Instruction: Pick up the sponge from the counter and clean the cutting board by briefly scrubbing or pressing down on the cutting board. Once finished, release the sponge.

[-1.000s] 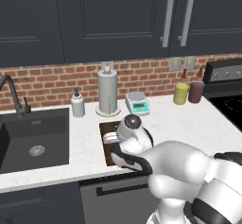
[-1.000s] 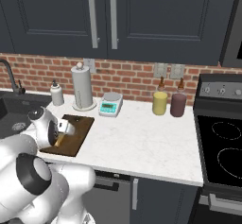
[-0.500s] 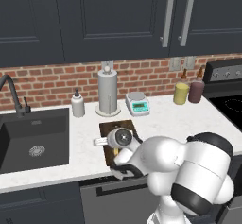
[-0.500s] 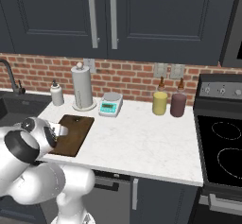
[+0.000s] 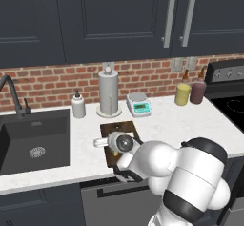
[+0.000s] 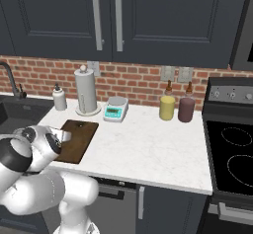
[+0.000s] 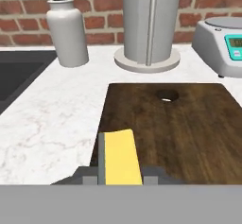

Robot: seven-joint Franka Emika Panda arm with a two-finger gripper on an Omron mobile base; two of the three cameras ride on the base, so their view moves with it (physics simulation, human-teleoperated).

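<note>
The sponge (image 7: 120,154), a yellow block with a grey-green face on its left side, sits between my two dark fingertips with the gripper (image 7: 119,173) shut on it. It hangs low over the near left edge of the dark brown cutting board (image 7: 184,128), whose round hole lies at the far end. From the base cameras the cutting board (image 5: 120,126) (image 6: 83,136) lies on the white counter (image 5: 167,122) in front of the paper towel holder. My hand is low at the board's front edge.
Behind the board stand a white soap bottle (image 7: 67,31), a paper towel holder (image 7: 149,24) and a small scale (image 7: 222,41). The dark sink (image 5: 31,139) is to the left. A yellow jar (image 6: 167,107), a dark red jar (image 6: 186,109) and the stove (image 6: 232,154) are to the right.
My hand has moved left and toward the front edge of the board and dropped lower, still holding the sponge. The elbow has risen and shifted slightly to the left.
</note>
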